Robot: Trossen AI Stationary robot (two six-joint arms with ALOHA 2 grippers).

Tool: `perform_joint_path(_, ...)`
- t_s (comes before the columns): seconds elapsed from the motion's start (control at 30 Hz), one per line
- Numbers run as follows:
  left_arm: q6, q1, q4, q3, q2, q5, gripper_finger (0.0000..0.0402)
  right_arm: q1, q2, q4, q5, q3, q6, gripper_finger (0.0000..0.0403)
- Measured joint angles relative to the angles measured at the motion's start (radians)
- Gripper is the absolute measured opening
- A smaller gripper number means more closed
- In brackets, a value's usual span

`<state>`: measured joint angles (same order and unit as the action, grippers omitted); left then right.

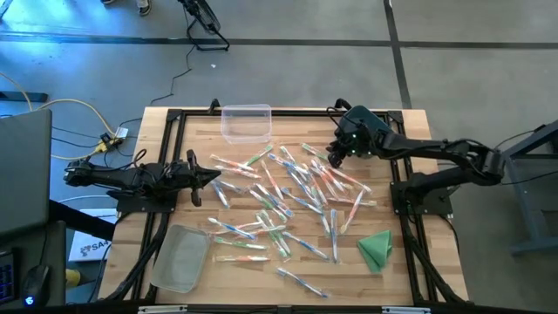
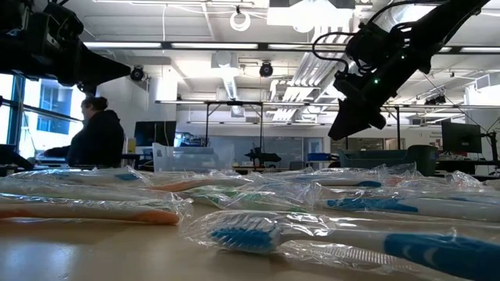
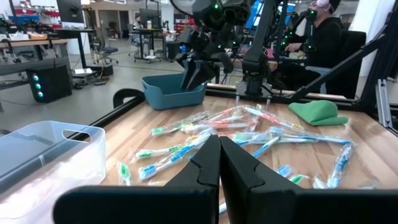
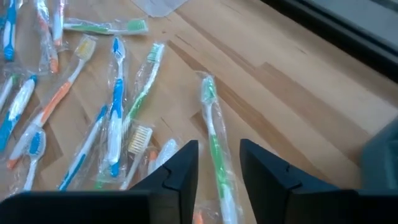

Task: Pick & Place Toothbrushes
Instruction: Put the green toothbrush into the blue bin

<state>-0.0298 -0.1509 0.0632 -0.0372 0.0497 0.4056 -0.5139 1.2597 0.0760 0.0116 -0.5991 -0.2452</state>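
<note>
Toothbrushes [image 1: 288, 196] beneath right gripper [image 1: 334, 158], seemingly part-open.

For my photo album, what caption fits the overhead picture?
Two dark robot arms flank a wooden table strewn with plastic-wrapped toothbrushes; the right claw hovers above the pile.

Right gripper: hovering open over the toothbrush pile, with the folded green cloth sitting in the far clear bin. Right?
Not quite. The right gripper does hover open over the toothbrushes, but the folded green cloth lies on the bare table near the right front corner, not in the clear bin. The high view shows it.
</note>
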Motion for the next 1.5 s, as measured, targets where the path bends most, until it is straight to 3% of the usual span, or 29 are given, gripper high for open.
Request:
perform_joint_path(0.23,0.0,0.0,0.002,0.0,0.0,0.0,0.0,0.059,0.1,-0.139,-0.004,0.0,0.061,0.0107)
perform_joint_path(0.83,-0.001,0.0,-0.01,0.0,0.0,0.0,0.0,0.069,0.282,-0.088,-0.04,0.0,0.065,0.0107)
perform_joint_path(1.07,-0.001,0.0,-0.013,0.0,0.0,0.0,0.0,0.069,0.336,-0.098,-0.136,0.0,0.058,0.0107)
perform_joint_path(1.23,-0.001,0.0,-0.013,0.0,0.0,-0.001,0.0,0.07,0.339,-0.109,-0.127,-0.001,0.058,0.0107)
perform_joint_path(1.5,-0.001,0.0,-0.012,0.0,0.0,-0.001,0.0,0.078,0.216,-0.109,-0.089,0.0,0.06,0.009)
